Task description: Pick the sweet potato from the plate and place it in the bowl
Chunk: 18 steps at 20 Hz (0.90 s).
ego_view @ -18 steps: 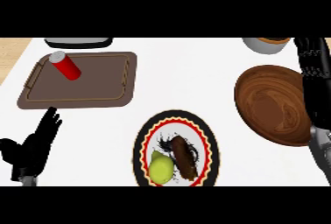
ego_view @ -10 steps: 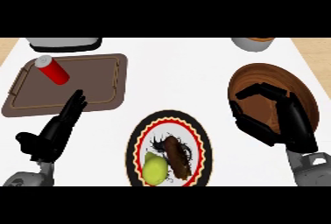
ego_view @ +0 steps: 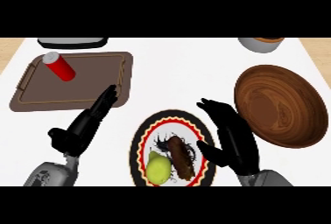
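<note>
The sweet potato [ego_view: 182, 156] lies on the plate [ego_view: 143, 141], just left of the right hand [ego_view: 234, 140], whose fingers are straight and apart, holding nothing. This looks like the reach before the pick. Next that hand must close round it, then lift it toward the bowl [ego_view: 279, 105] on its right. The left hand [ego_view: 84, 127] rests open over the tabletop [ego_view: 181, 70].

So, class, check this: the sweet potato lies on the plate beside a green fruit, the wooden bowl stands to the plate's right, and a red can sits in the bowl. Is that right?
One detail is wrong. The head view shows the red can on the brown tray, not in the wooden bowl. The rest holds: the sweet potato lies on the plate beside the green fruit.
</note>
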Motion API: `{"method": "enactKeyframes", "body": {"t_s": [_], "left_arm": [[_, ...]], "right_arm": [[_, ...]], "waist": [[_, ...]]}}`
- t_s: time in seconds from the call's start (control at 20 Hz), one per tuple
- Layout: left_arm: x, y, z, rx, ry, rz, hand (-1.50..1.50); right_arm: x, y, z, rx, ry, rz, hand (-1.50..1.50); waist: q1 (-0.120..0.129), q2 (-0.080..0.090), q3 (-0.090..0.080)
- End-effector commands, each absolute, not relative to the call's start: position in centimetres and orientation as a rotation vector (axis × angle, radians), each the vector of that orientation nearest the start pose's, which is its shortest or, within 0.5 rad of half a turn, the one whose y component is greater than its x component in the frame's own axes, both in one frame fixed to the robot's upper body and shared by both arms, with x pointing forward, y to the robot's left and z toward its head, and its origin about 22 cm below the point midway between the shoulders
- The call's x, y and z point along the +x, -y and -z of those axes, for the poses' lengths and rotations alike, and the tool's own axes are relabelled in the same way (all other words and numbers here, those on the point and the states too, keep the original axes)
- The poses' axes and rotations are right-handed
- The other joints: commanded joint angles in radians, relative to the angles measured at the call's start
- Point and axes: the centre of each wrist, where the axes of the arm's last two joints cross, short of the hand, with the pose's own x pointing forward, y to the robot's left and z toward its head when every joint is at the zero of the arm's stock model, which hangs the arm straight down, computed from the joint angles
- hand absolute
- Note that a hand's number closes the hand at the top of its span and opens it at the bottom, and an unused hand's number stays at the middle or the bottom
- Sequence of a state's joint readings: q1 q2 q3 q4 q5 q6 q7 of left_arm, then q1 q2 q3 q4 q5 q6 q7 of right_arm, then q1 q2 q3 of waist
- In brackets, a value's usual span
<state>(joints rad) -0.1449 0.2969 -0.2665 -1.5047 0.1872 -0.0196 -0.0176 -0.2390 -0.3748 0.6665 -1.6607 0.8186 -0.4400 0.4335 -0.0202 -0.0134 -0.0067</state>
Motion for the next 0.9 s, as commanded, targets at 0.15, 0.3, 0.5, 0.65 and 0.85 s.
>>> {"method": "enactKeyframes", "body": {"t_s": [0.15,0.3,0.5,0.65,0.85], "left_arm": [[26.2,-21.2,-1.9,-0.17,1.564,0.381,0.0],[26.3,-20.8,-1.9,-0.162,1.575,0.372,0.0],[27.1,-20.1,-3.1,-0.176,1.584,0.391,0.0],[26.7,-20.4,-2.8,-0.176,1.578,0.372,0.0],[26.6,-19.9,-2.9,-0.186,1.583,0.402,0.0]], "right_arm": [[24.0,10.6,-5.2,-1.165,1.338,-1.195,-1.5],[23.0,9.1,-3.3,-1.17,1.023,-1.364,-1.5],[22.1,3.3,-4.9,-1.067,0.788,-1.426,-1.5],[22.5,2.0,-6.2,-1.039,0.666,-1.446,-1.5],[22.7,2.0,-6.3,-1.034,0.566,-1.403,-1.5]], "waist": [[0.021,-0.004,-0.003],[0.023,0.002,-0.004],[0.028,0.008,-0.002],[0.042,0.008,0.0],[0.042,0.007,0.002]]}}
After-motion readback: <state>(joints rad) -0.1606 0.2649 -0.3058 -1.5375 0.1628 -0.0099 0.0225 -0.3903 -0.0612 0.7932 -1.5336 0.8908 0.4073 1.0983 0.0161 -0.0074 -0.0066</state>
